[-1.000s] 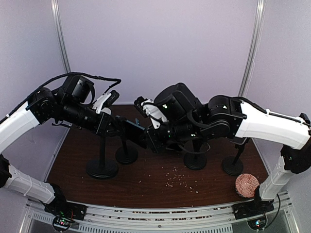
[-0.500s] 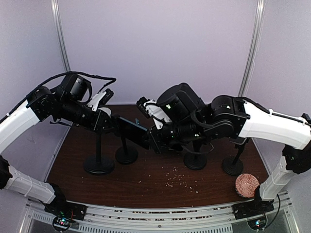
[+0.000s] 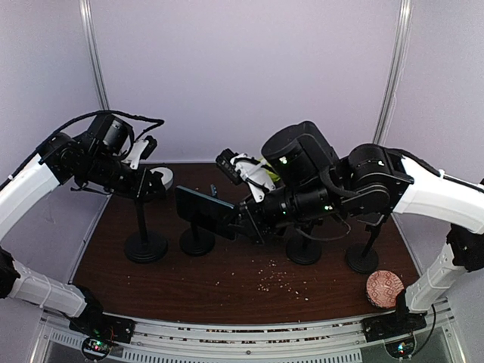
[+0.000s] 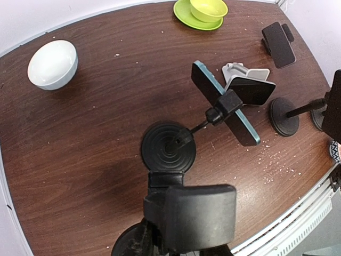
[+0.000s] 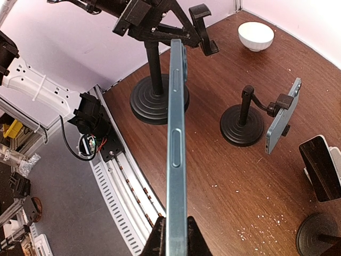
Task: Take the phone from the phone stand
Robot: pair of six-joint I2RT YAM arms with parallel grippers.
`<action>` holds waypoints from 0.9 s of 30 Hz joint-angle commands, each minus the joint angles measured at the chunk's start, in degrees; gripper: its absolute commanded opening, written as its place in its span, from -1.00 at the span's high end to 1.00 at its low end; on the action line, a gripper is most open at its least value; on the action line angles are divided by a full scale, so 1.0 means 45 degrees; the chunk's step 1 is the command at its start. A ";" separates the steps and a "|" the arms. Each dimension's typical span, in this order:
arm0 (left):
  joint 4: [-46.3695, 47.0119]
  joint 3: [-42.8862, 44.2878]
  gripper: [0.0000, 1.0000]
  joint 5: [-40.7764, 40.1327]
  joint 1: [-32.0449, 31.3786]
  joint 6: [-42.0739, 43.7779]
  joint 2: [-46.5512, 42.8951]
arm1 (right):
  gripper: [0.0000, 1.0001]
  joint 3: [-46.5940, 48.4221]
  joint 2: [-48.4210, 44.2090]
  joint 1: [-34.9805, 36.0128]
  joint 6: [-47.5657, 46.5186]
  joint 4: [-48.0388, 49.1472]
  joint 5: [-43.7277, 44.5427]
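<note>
My right gripper (image 3: 243,221) is shut on the blue-edged phone (image 3: 203,210) and holds it in the air, free of any stand. In the right wrist view the phone (image 5: 176,133) shows edge-on between my fingers (image 5: 160,242). My left gripper (image 3: 144,184) is shut on the upper part of the black phone stand (image 3: 145,246), whose round base hangs in the air over the table at the left. The stand's clamp (image 5: 202,29) is empty. In the left wrist view the stand's head (image 4: 200,216) hides my own fingers.
A second stand (image 3: 197,242) beside the first carries another blue phone (image 5: 281,120). Two more stands (image 3: 304,251) (image 3: 363,259) are at the right. A white bowl (image 4: 52,64), a green bowl (image 4: 208,8), a white holder with a dark phone (image 4: 249,88) and a patterned disc (image 3: 384,289) lie around.
My left gripper has carried the stand to the left, away from the phone. The phone has come out of the clamp and stays in my right gripper, with a gap between them now.
</note>
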 commanded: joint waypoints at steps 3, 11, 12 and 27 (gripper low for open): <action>0.0273 0.0282 1.00 -0.0204 0.0286 0.0264 -0.0510 | 1.00 0.0064 -0.0355 -0.0028 0.0015 0.0493 -0.0107; 0.0076 0.0312 1.00 -0.0289 0.0647 0.0409 -0.0632 | 1.00 -0.0075 -0.0581 -0.0020 0.0014 0.0487 -0.0121; 0.0050 0.0320 1.00 -0.0308 0.0686 0.0428 -0.0637 | 1.00 -0.0132 -0.0618 -0.0012 0.0010 0.0504 -0.0125; -0.0217 0.0341 1.00 -0.0462 0.1013 0.0596 -0.0804 | 1.00 -0.0613 -0.1010 -0.0013 0.0031 0.0566 0.0041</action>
